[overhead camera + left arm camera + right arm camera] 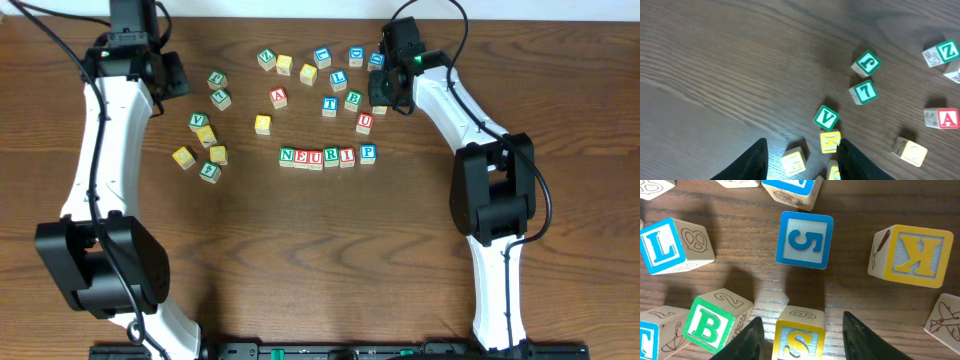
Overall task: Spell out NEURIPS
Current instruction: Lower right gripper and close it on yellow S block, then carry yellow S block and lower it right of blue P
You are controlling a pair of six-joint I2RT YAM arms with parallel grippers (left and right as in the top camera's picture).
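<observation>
Wood-grain brown table (330, 250) carries small square cubes of pale wood. Each face has a coloured frame around a printed letter, or a thin line drawing.

5 of them stand in a straight row (327, 156) near the table's middle, reading green N (287, 155), red E (301, 157), red U (316, 158), green R (331, 157) and red I (347, 156), packed side by side. Blue P (368, 153) sits at the row's right end, a sliver apart from I.

The 7th cube, S (799, 340), lies beyond the row's right end among loose cubes. Its top is finely ribbed and pale with a rounded yellow letter, and its side shows an outlined 6.

The right gripper (802, 322) is beyond the row's right end too. Its 2 black tapered fingers straddle S, parted, with a strip of table showing on either side of the cube. Farther from the row than S lies blue 5 (805, 239), flanked by yellow K (914, 255) and blue L (660, 246). Green B (707, 325) sits just beside S.

The left gripper (801, 145) is well off the row's left end, its fingers spread apart, with green V (826, 118) and yellow cubes on the table near their tips.
</observation>
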